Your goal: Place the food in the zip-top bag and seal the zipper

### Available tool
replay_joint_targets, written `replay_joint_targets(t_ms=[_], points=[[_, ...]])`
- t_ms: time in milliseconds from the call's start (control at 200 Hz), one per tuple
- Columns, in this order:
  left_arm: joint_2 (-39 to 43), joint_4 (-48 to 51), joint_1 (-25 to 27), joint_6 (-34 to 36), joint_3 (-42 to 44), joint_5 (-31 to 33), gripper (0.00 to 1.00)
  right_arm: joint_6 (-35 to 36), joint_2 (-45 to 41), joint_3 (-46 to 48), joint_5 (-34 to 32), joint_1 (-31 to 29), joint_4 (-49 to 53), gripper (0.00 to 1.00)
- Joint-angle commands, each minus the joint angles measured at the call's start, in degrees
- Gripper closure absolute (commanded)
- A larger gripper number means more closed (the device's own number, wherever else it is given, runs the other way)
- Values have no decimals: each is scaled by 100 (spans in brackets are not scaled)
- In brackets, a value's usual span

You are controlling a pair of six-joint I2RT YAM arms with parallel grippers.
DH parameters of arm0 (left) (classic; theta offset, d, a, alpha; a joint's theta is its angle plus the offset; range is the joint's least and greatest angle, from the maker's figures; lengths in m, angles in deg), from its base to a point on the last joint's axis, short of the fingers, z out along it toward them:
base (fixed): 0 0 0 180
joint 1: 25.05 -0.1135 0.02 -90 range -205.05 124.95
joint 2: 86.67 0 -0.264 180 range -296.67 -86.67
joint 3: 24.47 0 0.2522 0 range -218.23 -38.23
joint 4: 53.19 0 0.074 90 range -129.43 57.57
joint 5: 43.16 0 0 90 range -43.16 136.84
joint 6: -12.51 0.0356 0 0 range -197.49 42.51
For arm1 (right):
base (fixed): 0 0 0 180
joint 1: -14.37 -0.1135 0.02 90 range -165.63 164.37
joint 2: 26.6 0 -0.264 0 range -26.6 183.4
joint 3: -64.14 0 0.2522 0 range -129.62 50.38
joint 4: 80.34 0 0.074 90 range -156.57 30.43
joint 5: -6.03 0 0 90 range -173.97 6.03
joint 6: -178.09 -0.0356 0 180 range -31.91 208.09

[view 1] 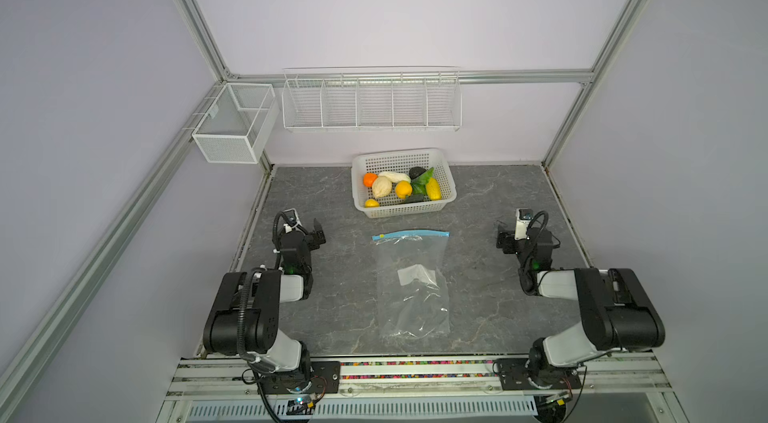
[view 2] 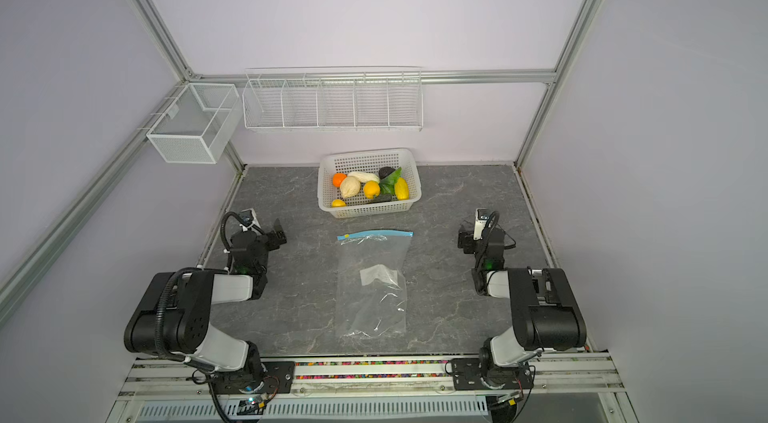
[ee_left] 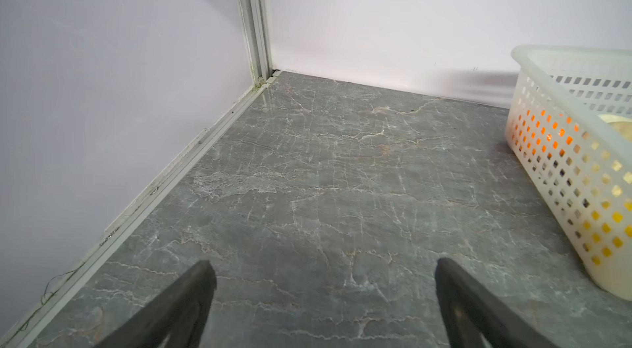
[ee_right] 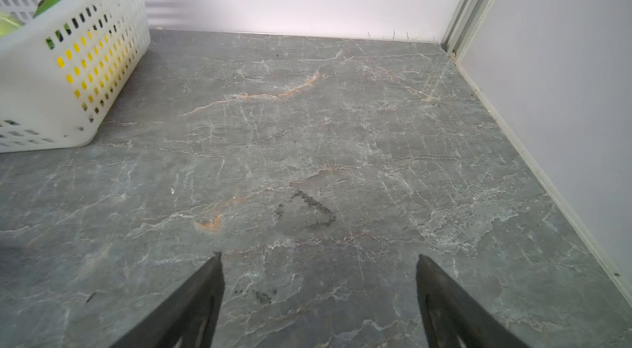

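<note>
The food [view 1: 402,188] [view 2: 371,189], orange, yellow, cream and dark green toy pieces, lies in a white perforated basket [view 1: 399,152] [view 2: 365,152] at the back middle of the table. In front of it the clear zip-top bag [view 1: 415,296] [view 2: 374,300] lies flat. Its light-blue zipper [view 1: 411,234] [view 2: 376,234] faces the basket. My left gripper [view 1: 316,234] [view 2: 279,234] [ee_left: 325,262] hangs open and empty left of the bag. On the bag's right my right gripper [view 1: 505,240] [view 2: 465,240] [ee_right: 318,255] is open and empty too. Both wrist views show only bare table between the fingers.
A basket corner shows in the left wrist view [ee_left: 564,55] and the right wrist view [ee_right: 68,4]. A white wire rack [view 1: 372,103] hangs on the back wall and a mesh box [view 1: 232,125] on the left frame. Aluminium posts close the corners.
</note>
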Motion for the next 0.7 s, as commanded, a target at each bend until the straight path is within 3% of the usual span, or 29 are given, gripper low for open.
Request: replay_joint_targets(t_ms=[0,695], points=[[-31,-103,-4,85,4,44,0,45,2,-17,125,50,-77,11],[-28,-90,4,67,-4,87,0,38,-1,-21,133,54,-68,11]])
